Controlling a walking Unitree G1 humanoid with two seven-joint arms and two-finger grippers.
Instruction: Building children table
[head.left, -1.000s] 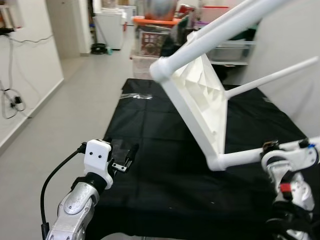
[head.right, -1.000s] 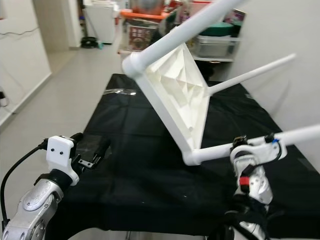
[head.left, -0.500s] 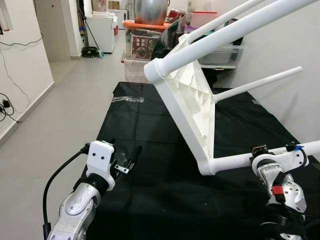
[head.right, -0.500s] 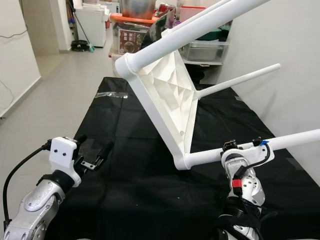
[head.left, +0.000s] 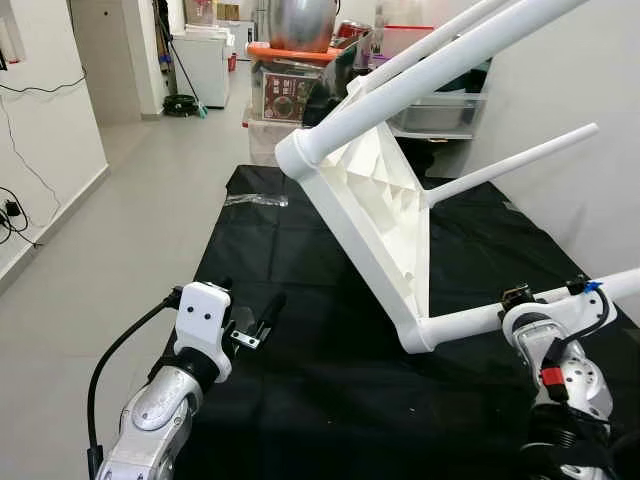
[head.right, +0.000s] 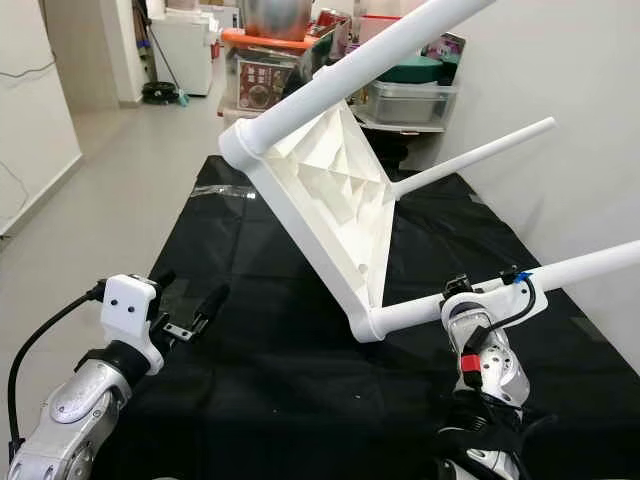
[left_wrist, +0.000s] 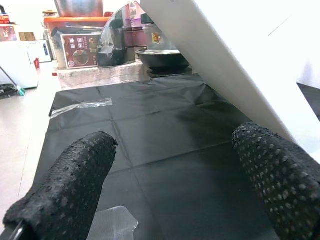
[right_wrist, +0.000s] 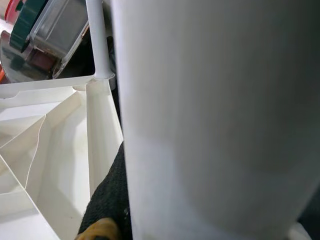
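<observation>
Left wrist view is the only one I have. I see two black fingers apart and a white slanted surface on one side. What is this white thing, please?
Observer: It is the white children's table, tilted up on its edge above the black cloth, its ribbed underside facing the head camera.
Operator: Who holds it?
Observer: The right gripper is clamped on one table leg, near the corner.
Operator: Is my left gripper touching the table?
Observer: No. The left gripper hangs open over the cloth, apart from the table.
</observation>
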